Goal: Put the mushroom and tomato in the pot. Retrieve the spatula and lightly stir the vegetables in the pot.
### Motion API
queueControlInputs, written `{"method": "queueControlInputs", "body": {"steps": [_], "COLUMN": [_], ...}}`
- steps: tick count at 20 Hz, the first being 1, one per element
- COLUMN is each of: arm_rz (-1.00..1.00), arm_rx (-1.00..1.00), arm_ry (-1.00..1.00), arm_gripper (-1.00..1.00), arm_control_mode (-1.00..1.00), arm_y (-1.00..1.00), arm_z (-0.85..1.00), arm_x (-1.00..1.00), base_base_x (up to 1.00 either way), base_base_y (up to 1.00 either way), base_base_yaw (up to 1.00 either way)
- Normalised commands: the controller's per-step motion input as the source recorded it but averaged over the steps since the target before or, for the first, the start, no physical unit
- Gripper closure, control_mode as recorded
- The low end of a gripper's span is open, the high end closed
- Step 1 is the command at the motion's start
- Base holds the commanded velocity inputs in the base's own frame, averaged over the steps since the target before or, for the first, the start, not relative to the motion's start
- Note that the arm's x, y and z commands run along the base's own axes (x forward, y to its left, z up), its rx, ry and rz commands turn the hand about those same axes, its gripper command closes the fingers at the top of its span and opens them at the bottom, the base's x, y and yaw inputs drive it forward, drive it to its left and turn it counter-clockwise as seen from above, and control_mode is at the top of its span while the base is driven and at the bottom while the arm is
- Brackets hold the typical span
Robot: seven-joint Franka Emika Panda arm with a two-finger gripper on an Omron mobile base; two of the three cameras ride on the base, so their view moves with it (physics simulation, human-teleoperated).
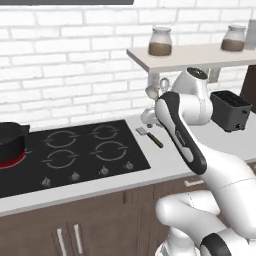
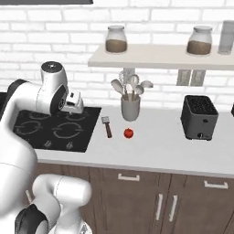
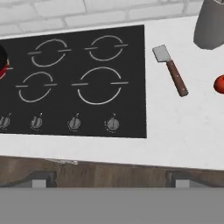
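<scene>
Gripper (image 2: 73, 104): jaws apart, empty, above cooktop (image 3: 78, 78). Spatula (image 3: 170, 70): flat on counter (image 3: 183, 131) just right of cooktop, blade toward wall; likely light, stiff; grasp mid-handle. Tomato (image 2: 129, 133): beside spatula; probably smooth, rolls. Pot (image 1: 11, 140): far left burner.

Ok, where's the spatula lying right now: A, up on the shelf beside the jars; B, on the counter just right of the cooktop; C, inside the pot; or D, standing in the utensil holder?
B: the spatula lies flat on the pale counter just right of the cooktop, with the tomato nearby.
</scene>
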Motion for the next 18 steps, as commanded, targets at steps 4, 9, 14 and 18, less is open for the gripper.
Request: {"method": "queueControlInputs", "body": {"steps": [4,9,14,18], "arm_rz": [0.0,0.0,0.0,0.0], "arm_rx": [0.0,0.0,0.0,0.04], "arm_ry": [0.0,0.0,0.0,0.04], "arm_gripper": [-1.0,-1.0,-1.0,-1.0], "arm_control_mode": [1.0,1.0,1.0,-1.0], "arm_y": [0.0,0.0,0.0,-0.06], "arm_z": [0.0,0.0,0.0,-0.03], "arm_x": [0.0,0.0,0.0,-0.01], "base_base_x": [0.21,0.58,0.47,0.0], "base_base_y": [-0.94,-0.31,-0.02,-0.04], "base_base_yaw": [0.0,0.0,0.0,0.0]}}
